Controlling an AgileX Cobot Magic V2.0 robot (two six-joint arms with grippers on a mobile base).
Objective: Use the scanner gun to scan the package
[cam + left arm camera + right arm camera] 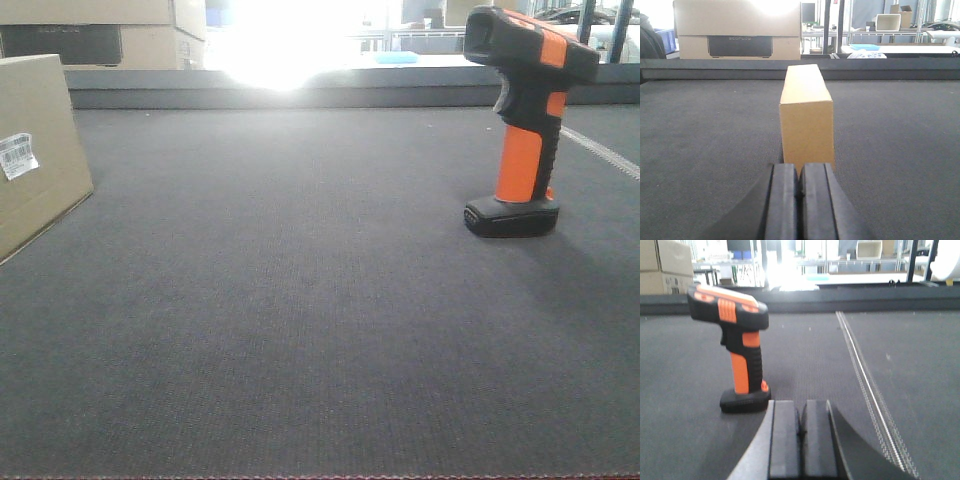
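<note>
The package (35, 150) is a plain tan box with a small white label, standing on the dark mat at the far left of the front view. In the left wrist view the package (806, 117) stands end-on straight ahead of my left gripper (800, 172), which is shut and empty just short of it. The scanner gun (528, 120) stands upright on its flat black base at the right, head pointing left. In the right wrist view the scanner gun (737, 347) is ahead and to the left of my right gripper (800, 410), which is shut with nothing in it.
Large stacked cartons with a dark panel (740, 30) sit behind the table's raised back edge (300, 90). A light stitched seam (865, 375) runs along the mat on the right. Shelving and bins stand in the bright background.
</note>
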